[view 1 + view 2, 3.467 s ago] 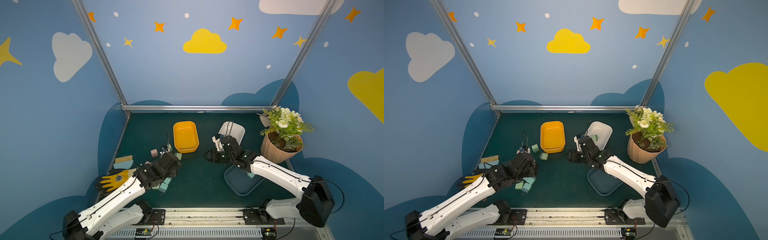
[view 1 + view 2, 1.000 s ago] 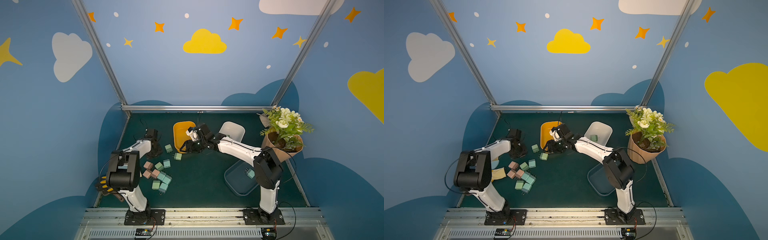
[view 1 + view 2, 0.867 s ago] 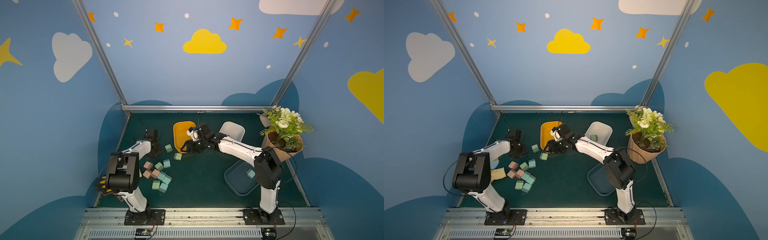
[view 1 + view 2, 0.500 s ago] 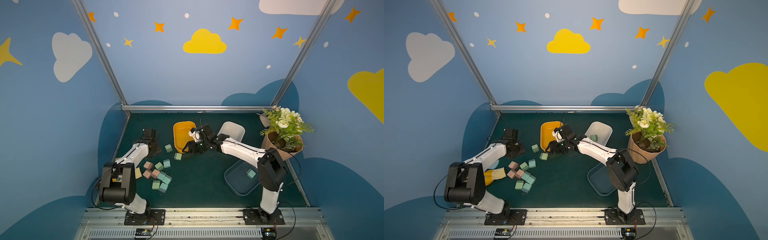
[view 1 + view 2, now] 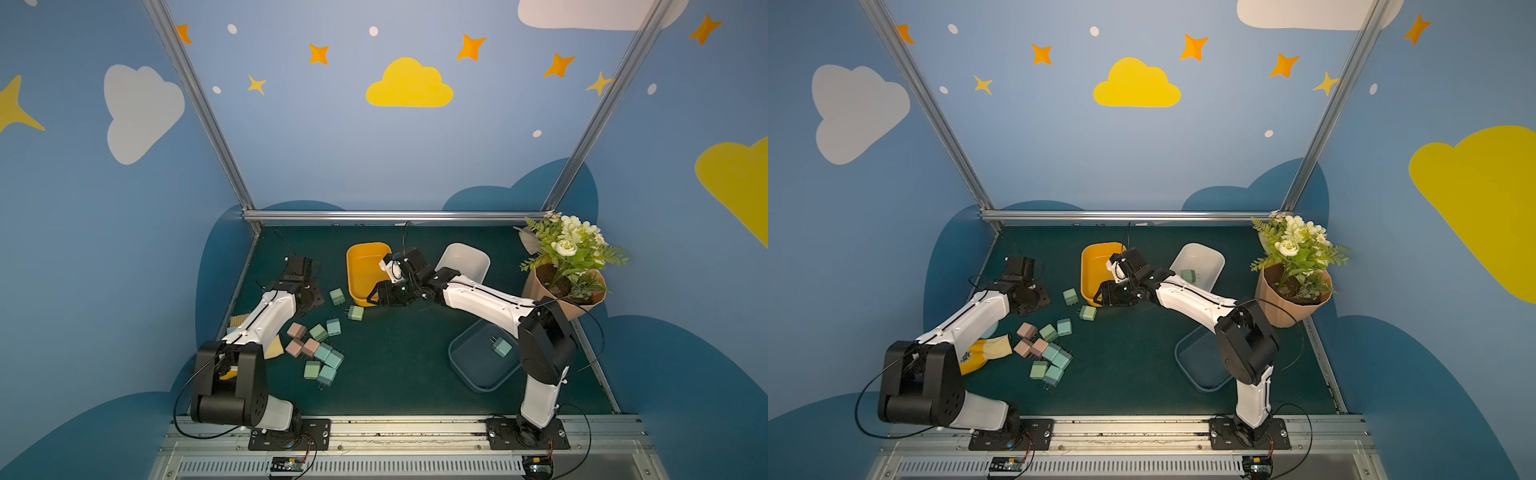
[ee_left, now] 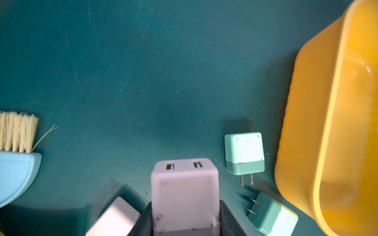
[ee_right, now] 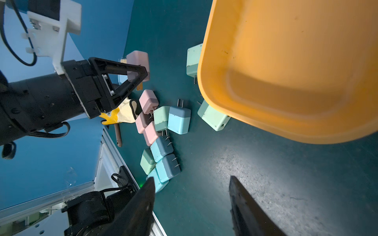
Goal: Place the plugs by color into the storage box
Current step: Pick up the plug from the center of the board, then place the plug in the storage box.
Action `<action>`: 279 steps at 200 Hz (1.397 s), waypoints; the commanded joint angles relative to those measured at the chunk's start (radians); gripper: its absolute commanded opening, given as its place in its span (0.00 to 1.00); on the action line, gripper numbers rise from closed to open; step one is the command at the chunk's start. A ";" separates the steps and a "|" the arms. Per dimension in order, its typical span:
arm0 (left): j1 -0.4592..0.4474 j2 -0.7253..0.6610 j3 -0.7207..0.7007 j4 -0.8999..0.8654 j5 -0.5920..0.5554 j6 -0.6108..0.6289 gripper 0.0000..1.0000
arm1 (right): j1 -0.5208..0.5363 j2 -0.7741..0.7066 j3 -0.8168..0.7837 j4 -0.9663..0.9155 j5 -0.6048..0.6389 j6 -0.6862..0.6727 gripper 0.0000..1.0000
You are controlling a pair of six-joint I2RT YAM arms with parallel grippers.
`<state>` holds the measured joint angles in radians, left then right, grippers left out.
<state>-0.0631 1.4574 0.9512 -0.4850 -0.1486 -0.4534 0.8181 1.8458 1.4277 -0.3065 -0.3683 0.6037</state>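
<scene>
My left gripper (image 6: 185,206) is shut on a pink plug (image 6: 184,183), held above the mat left of the yellow storage box (image 5: 361,257); the right wrist view shows this plug (image 7: 138,65) between the black fingers. My right gripper (image 7: 191,178) is open and empty, low at the yellow box's front edge (image 5: 372,295). Two green plugs (image 5: 337,296) (image 5: 355,312) lie beside that box. Several pink, green and teal plugs (image 5: 318,349) are clustered at the front left. One teal plug (image 5: 501,347) lies in the blue-grey box (image 5: 469,374). A green plug (image 5: 1188,275) lies in the white box (image 5: 1200,257).
A potted flower plant (image 5: 565,286) stands at the back right. A blue brush with pale bristles (image 6: 18,132) and a yellow glove (image 5: 984,353) lie at the left edge under my left arm. Metal frame rails border the mat.
My left arm's elbow has sunk toward the front left while its gripper keeps the pink plug in nearly the same place. My right gripper has hardly moved, its jaws slightly narrower.
</scene>
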 commanded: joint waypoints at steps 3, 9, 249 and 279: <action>-0.021 -0.025 0.004 0.000 -0.004 -0.010 0.46 | -0.013 -0.059 -0.041 0.004 0.043 -0.020 0.59; -0.029 -0.026 0.004 0.003 -0.006 -0.011 0.46 | -0.017 -0.057 -0.041 0.001 0.037 -0.014 0.59; -0.198 0.148 0.256 -0.058 0.072 0.108 0.48 | -0.110 -0.025 -0.014 0.118 0.067 0.015 0.60; -0.270 0.249 0.367 -0.095 0.085 0.153 0.49 | -0.137 -0.022 0.034 0.014 0.109 -0.036 0.61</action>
<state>-0.2859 1.6440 1.2354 -0.5331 -0.0895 -0.3534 0.6991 1.8359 1.4322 -0.2199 -0.3096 0.6212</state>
